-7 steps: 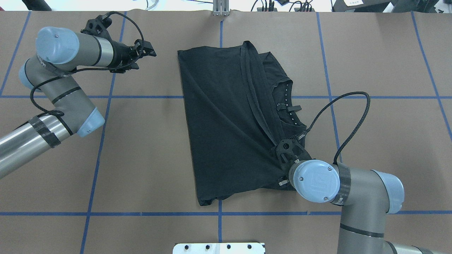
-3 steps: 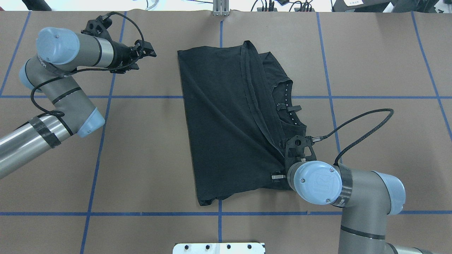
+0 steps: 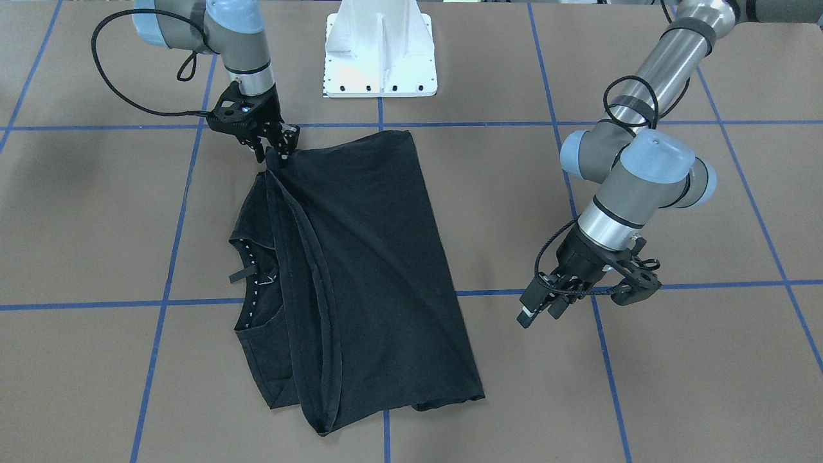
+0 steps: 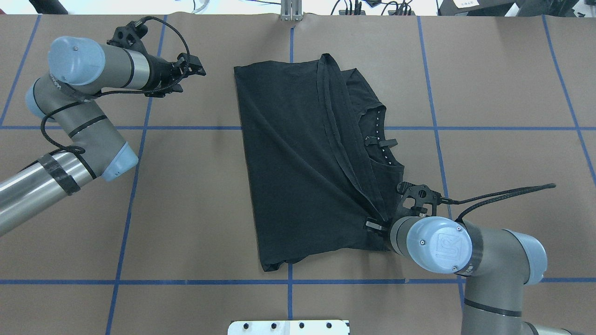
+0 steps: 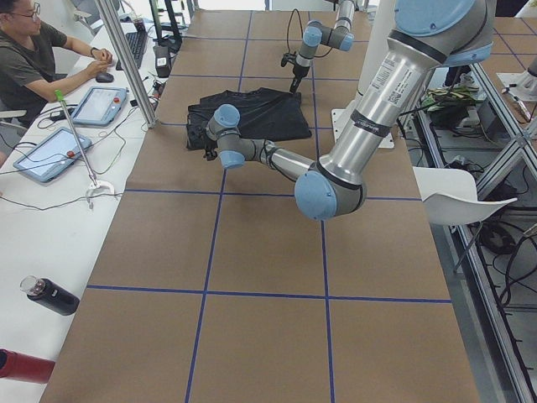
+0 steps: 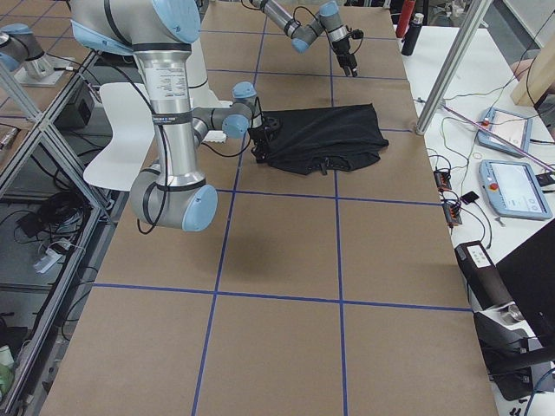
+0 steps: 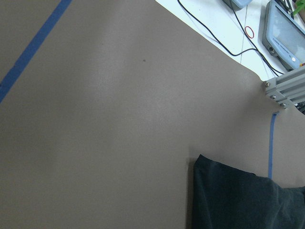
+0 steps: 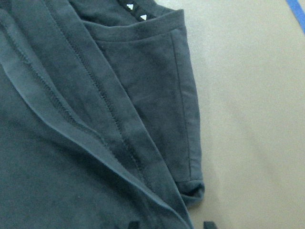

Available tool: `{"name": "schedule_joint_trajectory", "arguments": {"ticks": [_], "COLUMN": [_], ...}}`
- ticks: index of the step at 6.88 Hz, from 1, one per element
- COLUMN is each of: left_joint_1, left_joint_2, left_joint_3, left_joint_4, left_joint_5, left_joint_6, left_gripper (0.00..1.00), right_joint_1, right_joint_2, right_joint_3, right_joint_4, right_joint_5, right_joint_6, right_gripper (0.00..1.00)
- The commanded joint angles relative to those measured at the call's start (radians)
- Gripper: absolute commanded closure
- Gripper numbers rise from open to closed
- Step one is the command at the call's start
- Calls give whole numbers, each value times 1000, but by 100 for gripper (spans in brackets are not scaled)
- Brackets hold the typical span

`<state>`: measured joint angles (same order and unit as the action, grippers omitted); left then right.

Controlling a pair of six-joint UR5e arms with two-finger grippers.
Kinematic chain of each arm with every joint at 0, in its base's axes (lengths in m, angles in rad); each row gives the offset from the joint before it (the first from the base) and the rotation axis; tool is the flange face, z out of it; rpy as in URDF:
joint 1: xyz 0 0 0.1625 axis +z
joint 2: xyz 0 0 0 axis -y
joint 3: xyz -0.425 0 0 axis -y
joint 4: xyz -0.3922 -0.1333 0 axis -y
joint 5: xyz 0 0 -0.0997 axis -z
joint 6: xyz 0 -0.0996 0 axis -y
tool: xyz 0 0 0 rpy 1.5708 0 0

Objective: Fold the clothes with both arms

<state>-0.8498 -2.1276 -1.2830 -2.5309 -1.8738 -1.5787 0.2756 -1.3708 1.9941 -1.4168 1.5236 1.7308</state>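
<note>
**Item:** black T-shirt (image 4: 298, 163); place: middle of the brown table (image 4: 186, 200), a little right of its centre line, far edge close to the table's far side; condition: flat in a rough oblong, plain black side up; one layer is laid over from the left, so a stitched hem band (image 4: 336, 135) runs slantwise from the far edge to the near right corner; the collar (image 4: 379, 135) and a sleeve (image 8: 188, 119) lie uncovered on the right.

**Right gripper** (image 3: 275, 149): low at the near right corner, where the hem band ends; my wrist view shows its two tips apart with the folded edge between them, so I read it as released, pinching nothing; whether the tips touch the cloth I cannot tell.

**Left gripper** (image 4: 201, 66): above bare table at far left, apart from the shirt's far left corner; jaws parted, empty.

**Step in hand, my judgement:** one fold is down; the right gripper is at its corner, either parting from it or about to pinch it; the overlap sits skewed, not square.

**Next move, my judgement:** each gripper needs a corner, the left going to the far left one and the right closing on the near edge through all layers; the two then carry across together, so the layers do not slide.
</note>
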Motion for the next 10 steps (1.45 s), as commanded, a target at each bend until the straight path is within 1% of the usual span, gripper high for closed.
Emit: {"name": "schedule_joint_trajectory", "arguments": {"ticks": [1, 4, 7, 10], "left_joint_1": [2, 2, 3, 3], "left_joint_2": [0, 0, 0, 0], "left_joint_3": [-1, -4, -4, -4], "left_joint_4": [0, 0, 0, 0], "left_joint_5": [1, 1, -1, -1], "left_joint_6": [-1, -3, -3, -3], "left_gripper": [14, 14, 14, 14], "right_joint_1": [-4, -4, -1, 16], "right_joint_2": [2, 6, -1, 4], "right_joint_3": [-11, -24, -26, -44], "right_joint_4": [18, 18, 15, 16], "right_joint_5": [-2, -3, -5, -7], "right_joint_6": [32, 36, 36, 39], "right_gripper": [44, 43, 32, 33]}}
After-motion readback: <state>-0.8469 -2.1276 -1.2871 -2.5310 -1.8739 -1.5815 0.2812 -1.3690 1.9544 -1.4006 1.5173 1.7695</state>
